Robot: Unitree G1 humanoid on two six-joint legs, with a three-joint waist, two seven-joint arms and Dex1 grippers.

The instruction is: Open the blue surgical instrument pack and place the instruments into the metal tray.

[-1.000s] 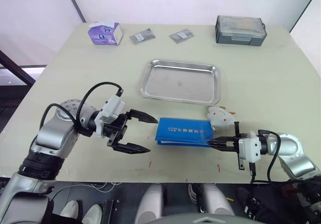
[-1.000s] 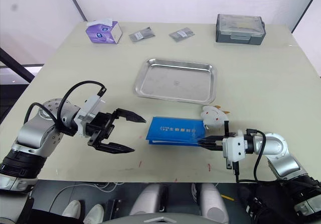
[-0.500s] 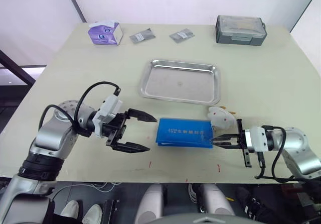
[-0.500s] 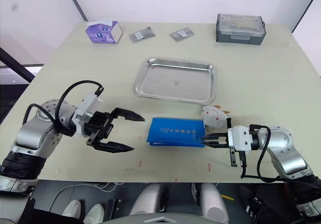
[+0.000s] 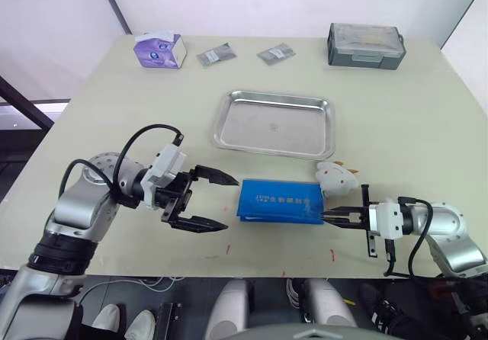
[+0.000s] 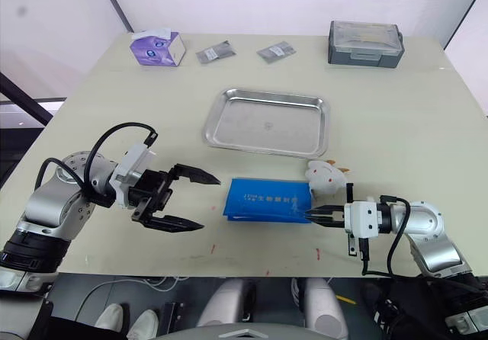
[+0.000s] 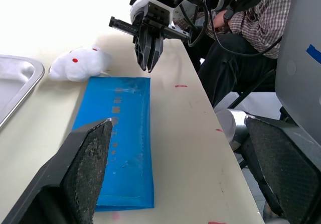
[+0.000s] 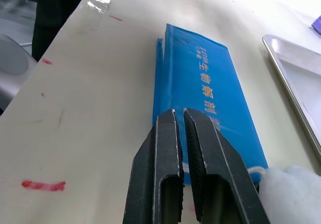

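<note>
The blue surgical instrument pack (image 5: pixel 279 200) lies flat and folded shut on the table (image 5: pixel 396 119), near its front edge and between the two claws. The left claw (image 5: pixel 216 200) is spread wide, facing the pack's left end just beside it, without touching. The right claw (image 5: pixel 331 216) has its fingers nearly pressed together with a thin gap, tips at the pack's right front corner; whether they touch it I cannot tell. The metal tray (image 5: pixel 274 123) sits just behind the pack. A small white soft toy (image 5: pixel 335 177) rests by the pack's right end.
</note>
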